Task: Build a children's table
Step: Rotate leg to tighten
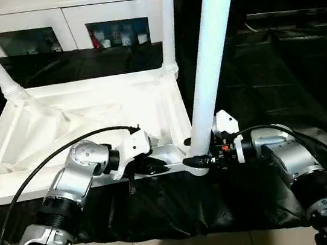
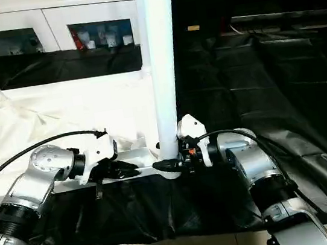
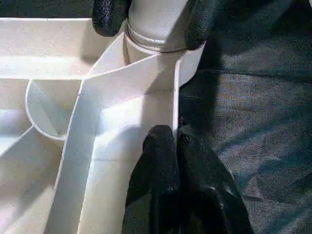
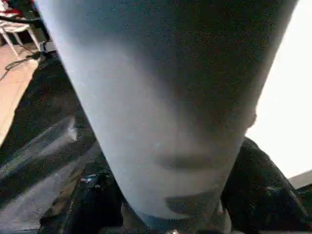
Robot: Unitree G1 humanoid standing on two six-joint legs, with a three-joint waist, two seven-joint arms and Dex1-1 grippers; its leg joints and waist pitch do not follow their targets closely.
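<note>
White leg (image 1: 213, 60) within right pincer (image 1: 194, 161)

A black sheet (image 1: 266, 71) covers the right and lower frame; a white glass-doored cabinet (image 1: 71, 26) spans the upper left.

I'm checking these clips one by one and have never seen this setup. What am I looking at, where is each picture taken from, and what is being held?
A two-armed humanoid robot is putting together a small white plastic table. The two wide pictures come from cameras in its head, looking down over its silver forearms. The other two come from cameras on its wrists.

The tabletop lies upside down on black sheeting, ribbed side up. Two legs already stand at its far corners. The right claw grips the base of a third leg, held upright at the near corner socket; whether it is fully seated cannot be told. The left claw is closed on the tabletop's near rim, as its wrist picture shows. A white cabinet stands behind.
</note>
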